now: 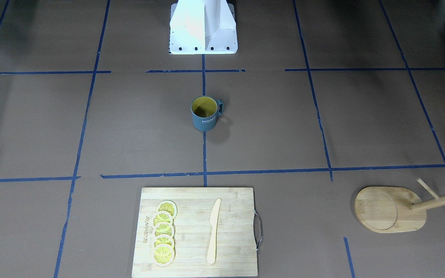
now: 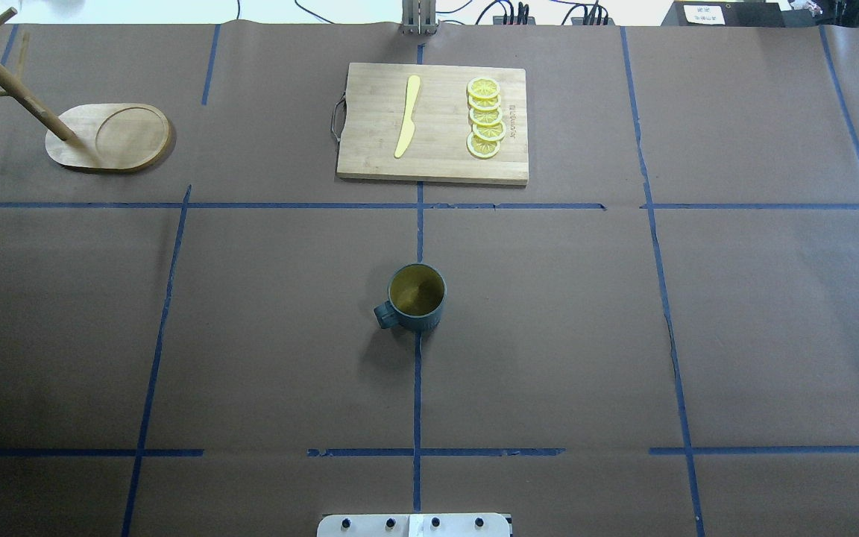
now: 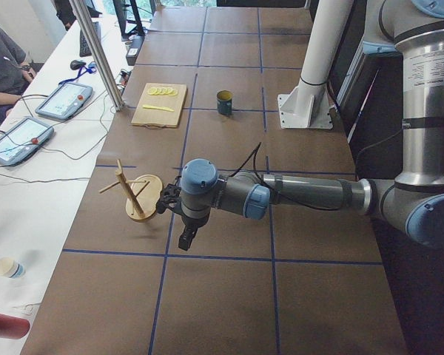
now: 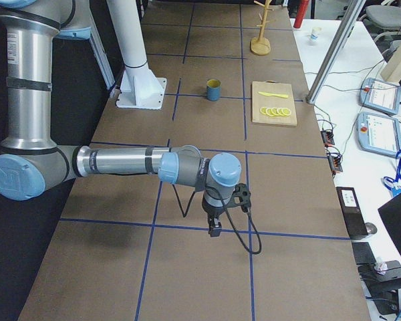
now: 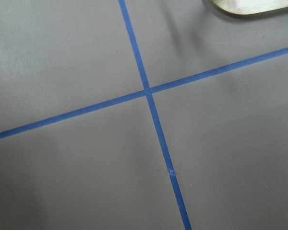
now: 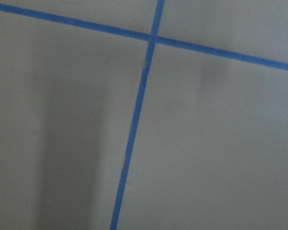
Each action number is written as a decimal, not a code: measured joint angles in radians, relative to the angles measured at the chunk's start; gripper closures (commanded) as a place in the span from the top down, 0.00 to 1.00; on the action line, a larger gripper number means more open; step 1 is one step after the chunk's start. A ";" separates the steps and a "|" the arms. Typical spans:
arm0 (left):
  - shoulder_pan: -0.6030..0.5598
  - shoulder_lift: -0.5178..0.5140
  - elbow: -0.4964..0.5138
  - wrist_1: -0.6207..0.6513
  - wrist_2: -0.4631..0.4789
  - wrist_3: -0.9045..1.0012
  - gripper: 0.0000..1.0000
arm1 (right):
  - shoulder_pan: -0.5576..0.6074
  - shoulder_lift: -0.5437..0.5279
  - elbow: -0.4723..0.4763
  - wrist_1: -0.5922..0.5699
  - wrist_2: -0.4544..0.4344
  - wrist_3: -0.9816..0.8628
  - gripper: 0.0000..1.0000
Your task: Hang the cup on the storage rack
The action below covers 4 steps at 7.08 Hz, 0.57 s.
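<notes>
Both claws show only in the side views, the left claw [image 3: 186, 238] hanging over the bench [image 2: 623, 335] near the rack [image 2: 71, 149], the right claw [image 4: 214, 227] over the right end; both are spread wide. Nothing is held. The board [image 2: 370, 127] lies far-centre. The rack stands at the far left. The cup [image 1: 204, 116] sits upright mid-bench, well apart from both claws, handle toward the rack's side. Judged so, the task is at its start: a claw must first reach the cup and grip it. The rack's pole and pegs are cut off overhead; the wrist views show only bench, tape and, in the left one, an edge of the rack's base.
</notes>
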State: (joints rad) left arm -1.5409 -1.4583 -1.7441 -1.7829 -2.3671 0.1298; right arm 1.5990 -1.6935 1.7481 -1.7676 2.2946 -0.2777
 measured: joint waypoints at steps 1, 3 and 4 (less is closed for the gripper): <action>0.004 -0.002 -0.016 -0.068 -0.046 0.002 1.00 | 0.012 -0.025 0.026 0.001 -0.001 0.020 1.00; 0.051 0.002 -0.021 -0.367 -0.135 -0.009 1.00 | 0.016 -0.037 0.063 0.009 0.000 0.044 1.00; 0.094 0.004 -0.018 -0.490 -0.157 -0.045 1.00 | 0.016 -0.039 0.075 0.021 0.000 0.052 1.00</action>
State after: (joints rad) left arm -1.4471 -1.4541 -1.7621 -2.2728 -2.5242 0.0848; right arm 1.6150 -1.7327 1.8227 -1.7471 2.2947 -0.2255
